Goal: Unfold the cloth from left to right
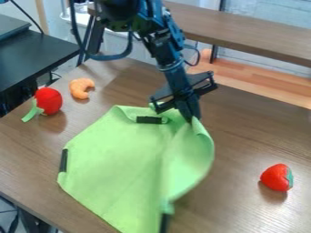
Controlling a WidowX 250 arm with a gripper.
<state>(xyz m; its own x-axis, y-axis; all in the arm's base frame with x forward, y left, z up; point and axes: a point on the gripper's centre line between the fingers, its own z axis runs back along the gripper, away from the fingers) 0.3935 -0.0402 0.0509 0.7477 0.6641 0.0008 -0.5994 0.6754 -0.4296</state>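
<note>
The gripper [191, 117] points down at the cloth's upper right part, its fingers shut on the edge there. The light green cloth [115, 168] lies across the middle of the table, its left part spread fairly flat. Its right side rises to the gripper and curves over in a raised fold. Black strips show on the cloth near its top edge, at its left edge and at its lower right end. What lies under the raised fold is hidden.
A red toy [48, 101] with a green stem and an orange shrimp-like toy [81, 88] lie at the upper left of the brown table [243, 132]. A toy strawberry [278, 177] sits to the right of the cloth. A dark surface [36, 54] stands beyond the table's left edge.
</note>
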